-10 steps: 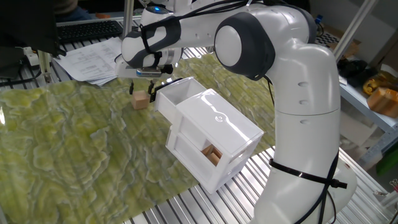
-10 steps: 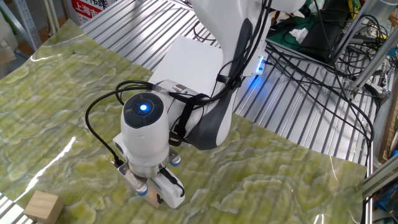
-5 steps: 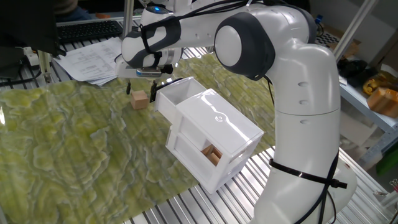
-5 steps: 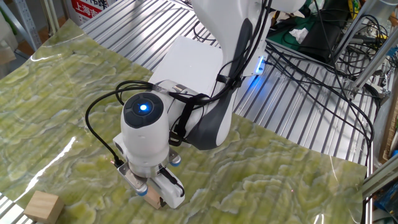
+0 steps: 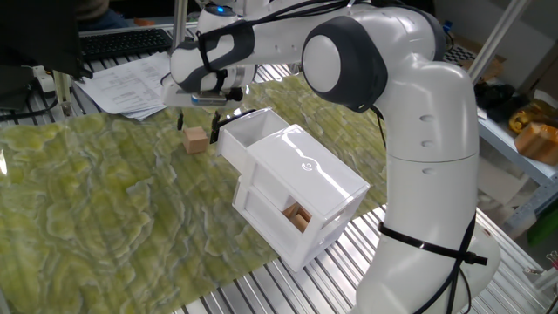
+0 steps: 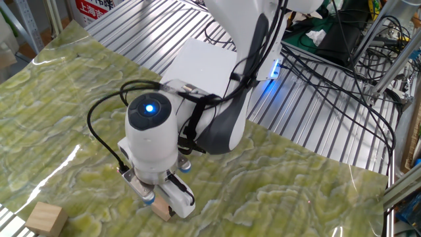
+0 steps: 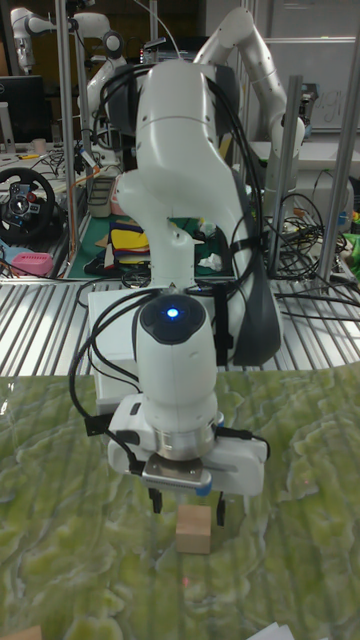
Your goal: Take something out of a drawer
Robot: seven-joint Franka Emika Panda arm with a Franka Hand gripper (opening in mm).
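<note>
Pale-tan wood marks the cube [image 5: 196,139], which in one fixed view sits on the green marbled mat [image 5: 96,201] in the upper left of the frame, just left of the open upper drawer [image 5: 253,131] of the white box [image 5: 301,187]. The gripper [image 5: 203,122] hangs above the cube with its dark fingers spread to either side, clear of the wood. This view alone shows the drawer's hollow interior and a darker brown block [image 5: 297,215] inside the lower compartment, lower centre of the frame. The other fixed view looks from behind the wrist: the arm hides most of the box, only a white top panel showing in the upper middle; here the cube [image 6: 160,209] peeks out beneath the gripper [image 6: 158,201], and a second wooden block [image 6: 45,219] lies at the lower left corner. The tall fixed view faces the gripper [image 7: 185,507] head-on, fingers apart, tips level with the top of the cube [image 7: 195,529], which rests on the mat at bottom centre.
</note>
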